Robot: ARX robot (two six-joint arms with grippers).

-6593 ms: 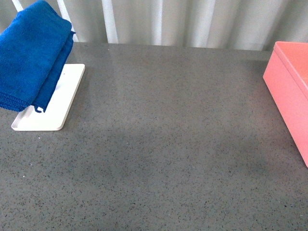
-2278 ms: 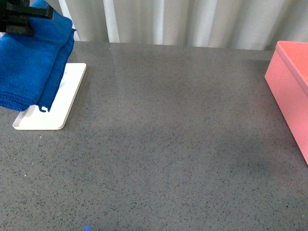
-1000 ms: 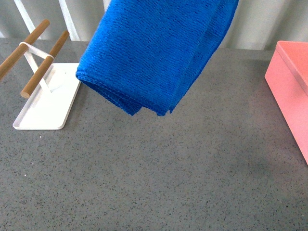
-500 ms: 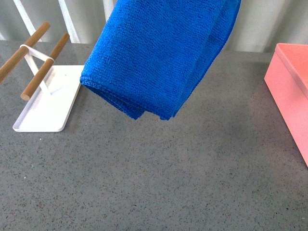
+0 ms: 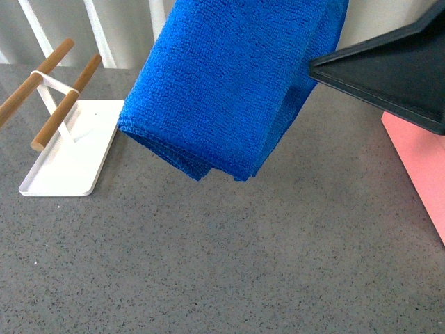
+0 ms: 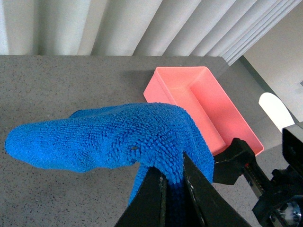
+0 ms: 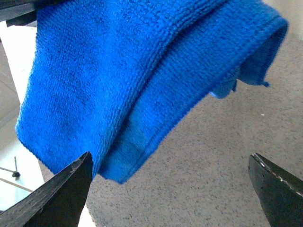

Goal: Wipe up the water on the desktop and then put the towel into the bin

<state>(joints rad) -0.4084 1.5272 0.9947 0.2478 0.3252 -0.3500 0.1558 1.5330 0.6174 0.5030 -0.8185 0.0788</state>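
Note:
The bright blue folded towel (image 5: 229,83) hangs in the air above the speckled grey desktop (image 5: 243,264), its lower fold clear of the surface. My left gripper (image 6: 173,182) is shut on the towel (image 6: 109,139), pinching a fold between its black jaws. The salmon-pink bin (image 5: 421,167) stands at the right edge and is empty inside (image 6: 203,101). My right gripper (image 7: 170,189) is open, close beside the towel (image 7: 128,71), with the towel's edge showing between its fingers. One black finger (image 5: 389,73) juts in from the right. No water is visible on the desktop.
A flat white tray (image 5: 69,156) with two bare wooden rods (image 5: 66,101) sits at the back left. A pleated pale curtain (image 5: 118,28) closes off the far edge of the desktop. The right arm's black body (image 6: 246,163) is near the bin.
The towel was lifted off the rods and carried to the middle. The right gripper's black finger has entered from the right, beside the towel.

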